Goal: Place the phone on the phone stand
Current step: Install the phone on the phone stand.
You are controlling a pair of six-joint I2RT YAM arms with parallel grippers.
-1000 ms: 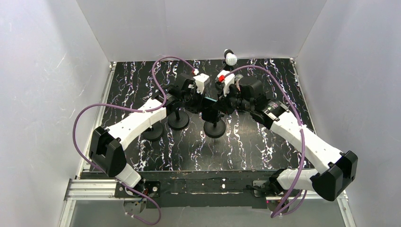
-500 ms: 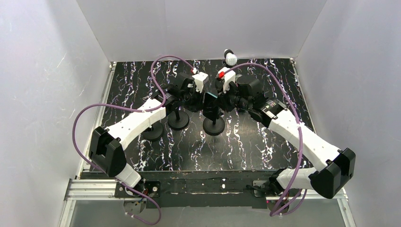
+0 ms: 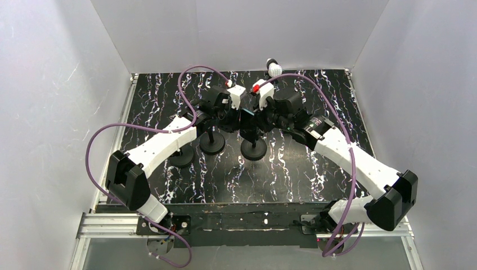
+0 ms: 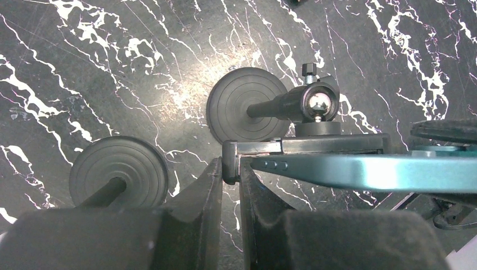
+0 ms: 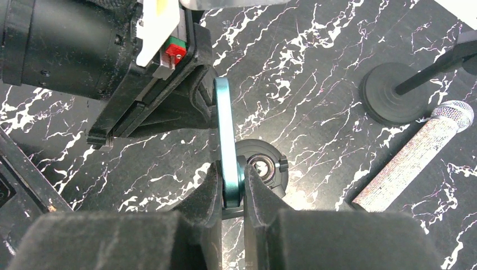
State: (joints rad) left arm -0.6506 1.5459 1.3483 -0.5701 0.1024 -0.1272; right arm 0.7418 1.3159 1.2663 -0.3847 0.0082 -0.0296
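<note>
"Phone [image 5: 223, 124], whereabouts?"

"Off the bench [image 4: 84, 67], thin teal edge showing, pinched at one end by the right hand [image 5: 230, 180]. Directly above the round base of the phone stand [image 4: 247, 107], over the middle of the bench in the overhead view."

"Right hand, then: firmly together on it?"

"Clamped on the phone, yes, one finger on each flat face."

"And the left hand [image 4: 230, 169]?"

"Closed on the end of the stand's black cradle [image 4: 332, 143] (the bar just above the ball joint). Nearly nose to nose with the right hand."

"Phone seated in that cradle?"

"Running alongside it, very close, parallel to the bar. Touching or not: cannot tell from either wrist view."

"Anything else down there?"

"Second round base with a post [image 4: 118, 171], just left of the first. Microphone [image 5: 416, 152] lying flat on the bench farther back, beside one more base, well clear of both hands."
</note>
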